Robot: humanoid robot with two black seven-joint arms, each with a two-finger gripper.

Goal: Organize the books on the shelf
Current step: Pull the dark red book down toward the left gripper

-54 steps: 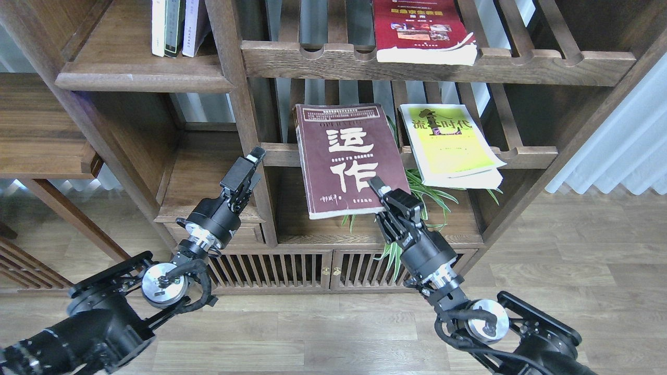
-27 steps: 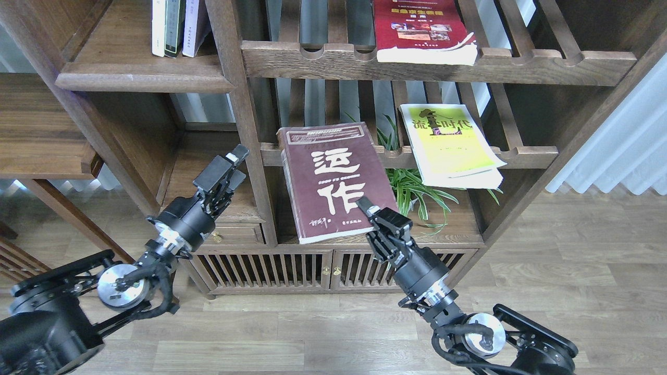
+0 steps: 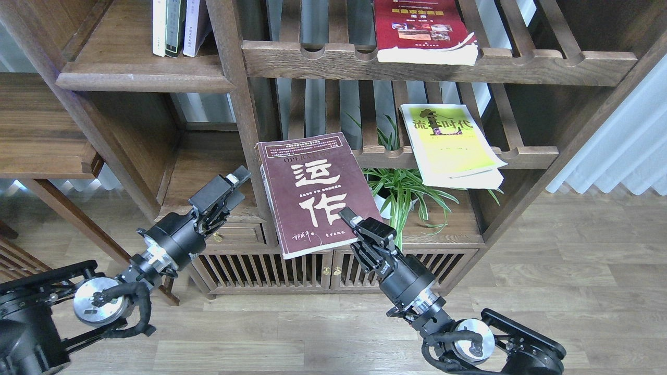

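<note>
Below the slatted rack [image 3: 521,154], the right gripper [image 3: 350,221], clamped on the maroon book [image 3: 312,192], had drawn it clear leftward toward the left gripper [image 3: 234,179], whose fingers were wide open.

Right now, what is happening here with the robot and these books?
The right gripper holds the dark maroon book by its lower right corner, in the air in front of the bookcase, clear of the slatted rack. The left gripper is beside the book and holds nothing. The yellow-green book lies on that rack, and the red book on the rack above. A potted plant stands below.
</note>
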